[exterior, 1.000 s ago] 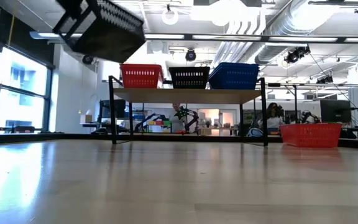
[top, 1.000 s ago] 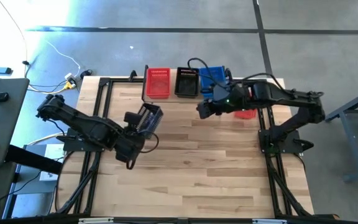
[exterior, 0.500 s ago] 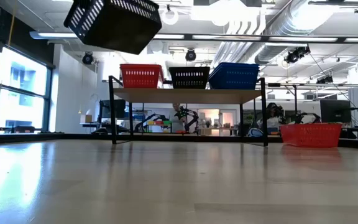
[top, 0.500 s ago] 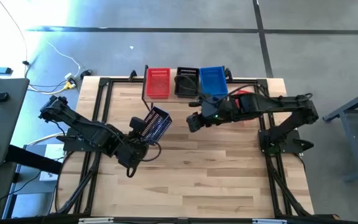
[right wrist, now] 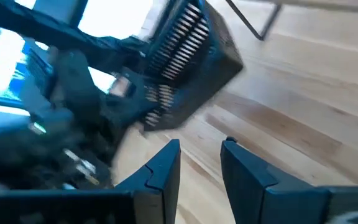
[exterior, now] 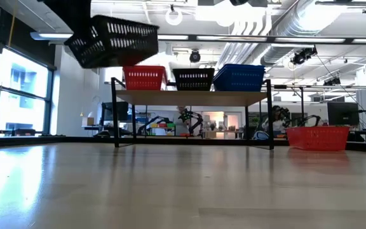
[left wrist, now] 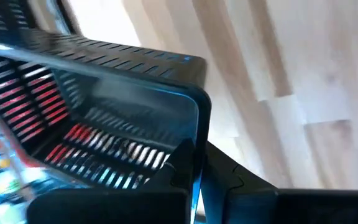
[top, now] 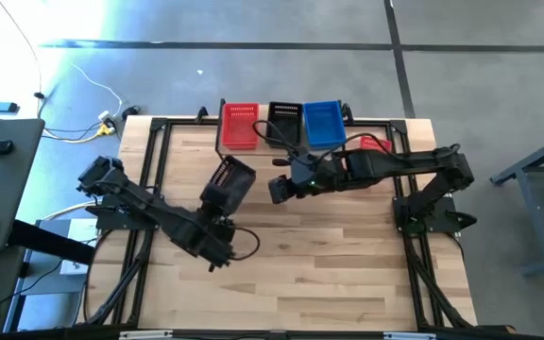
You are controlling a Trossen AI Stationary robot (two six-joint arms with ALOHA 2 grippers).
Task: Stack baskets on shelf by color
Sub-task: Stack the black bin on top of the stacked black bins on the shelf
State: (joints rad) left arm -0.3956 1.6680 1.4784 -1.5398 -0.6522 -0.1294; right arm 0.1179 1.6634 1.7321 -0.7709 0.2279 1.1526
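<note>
My left gripper (top: 217, 215) pinches the black basket (top: 227, 182) aloft, shelf (exterior: 192, 97) at twelve o'clock; right gripper (right wrist: 199, 163) spread, empty.

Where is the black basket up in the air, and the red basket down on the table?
Black basket in the air (exterior: 113, 41), low view, on its mesh side wall.
Red basket on the table (exterior: 317, 137), low view, on its front wall.
</note>
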